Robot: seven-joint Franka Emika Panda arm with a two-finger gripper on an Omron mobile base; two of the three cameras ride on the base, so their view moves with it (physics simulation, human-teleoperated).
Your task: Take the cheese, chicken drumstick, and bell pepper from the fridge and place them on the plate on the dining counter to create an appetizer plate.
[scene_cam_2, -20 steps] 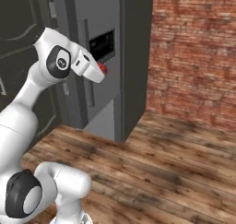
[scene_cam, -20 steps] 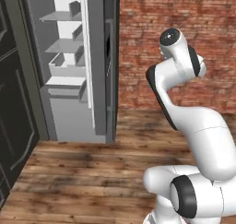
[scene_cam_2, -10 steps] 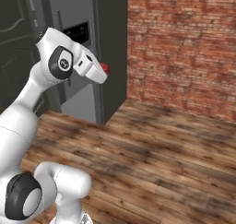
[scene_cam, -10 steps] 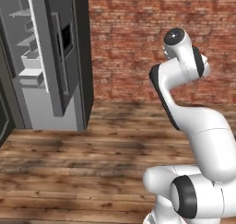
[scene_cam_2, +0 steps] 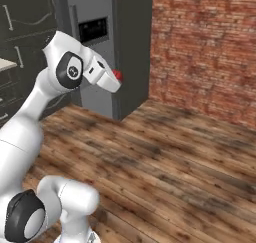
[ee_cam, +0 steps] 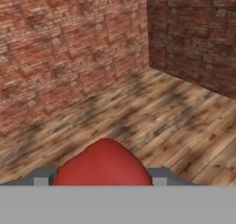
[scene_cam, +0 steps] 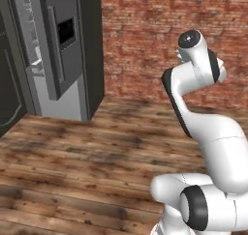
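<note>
Two fingers (ee_cam: 159, 174) are clamping the bell pepper (ee_cam: 103, 165) in the hand view; the right base view is showing the fridge (scene_cam_2: 107, 47) behind the gripper (scene_cam_2: 116, 77).

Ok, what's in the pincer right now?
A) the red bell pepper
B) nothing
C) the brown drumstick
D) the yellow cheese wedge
A: a dark-red rounded lump, the bell pepper, sits between the pincer tips in the hand view, and a red spot shows at the hand's end in the right base view.
</note>
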